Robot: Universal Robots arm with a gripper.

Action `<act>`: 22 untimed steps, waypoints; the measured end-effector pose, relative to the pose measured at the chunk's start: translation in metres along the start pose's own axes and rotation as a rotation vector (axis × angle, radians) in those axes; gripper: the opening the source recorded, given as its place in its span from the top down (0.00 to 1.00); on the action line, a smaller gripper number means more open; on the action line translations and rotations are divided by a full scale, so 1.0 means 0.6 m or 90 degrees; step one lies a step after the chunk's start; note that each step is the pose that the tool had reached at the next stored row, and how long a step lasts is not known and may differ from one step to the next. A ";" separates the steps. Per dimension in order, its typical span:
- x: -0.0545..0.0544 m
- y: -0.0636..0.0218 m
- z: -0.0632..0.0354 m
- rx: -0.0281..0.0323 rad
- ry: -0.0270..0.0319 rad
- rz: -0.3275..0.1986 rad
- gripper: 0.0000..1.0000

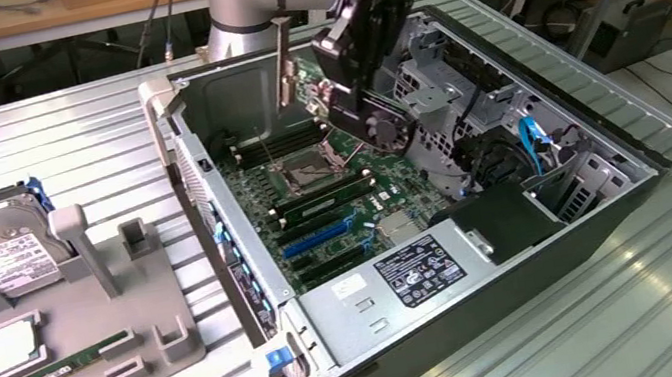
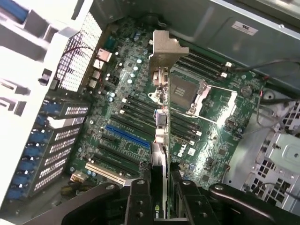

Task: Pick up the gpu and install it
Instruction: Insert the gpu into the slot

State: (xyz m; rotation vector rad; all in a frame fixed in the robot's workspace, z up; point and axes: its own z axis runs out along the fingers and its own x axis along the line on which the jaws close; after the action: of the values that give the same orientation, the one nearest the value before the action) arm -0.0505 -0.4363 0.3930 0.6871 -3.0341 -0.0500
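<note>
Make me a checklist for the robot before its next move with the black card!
1. Card gripped: ok. The fingers of the gripper are shut on the gpu.
2. Card over the open computer case: ok.
3. Blue slot on the motherboard free: ok, nothing sits in it.
4. Card lined up with that slot: cannot tell.
5. Card pushed in: not ok, it hangs above the motherboard.
6. Blue cable out of the way: ok, it lies apart from the card.
</note>
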 end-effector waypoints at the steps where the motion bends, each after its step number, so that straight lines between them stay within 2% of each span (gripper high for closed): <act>1: 0.000 0.000 0.001 0.0003 0.0005 -0.012 0.74; 6: 0.000 0.000 0.004 0.0016 0.0027 -0.070 0.74; 10: 0.000 0.000 0.007 0.0029 0.0049 -0.127 0.74; 13: 0.000 0.000 0.010 0.0041 0.0070 -0.185 0.74; 19: 0.000 -0.001 0.015 0.0058 0.0098 -0.259 0.74; 22: 0.000 -0.001 0.018 0.0070 0.0119 -0.313 0.74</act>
State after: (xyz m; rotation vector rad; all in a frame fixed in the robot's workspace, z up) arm -0.0505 -0.4363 0.3820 1.4034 -2.7688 -0.0369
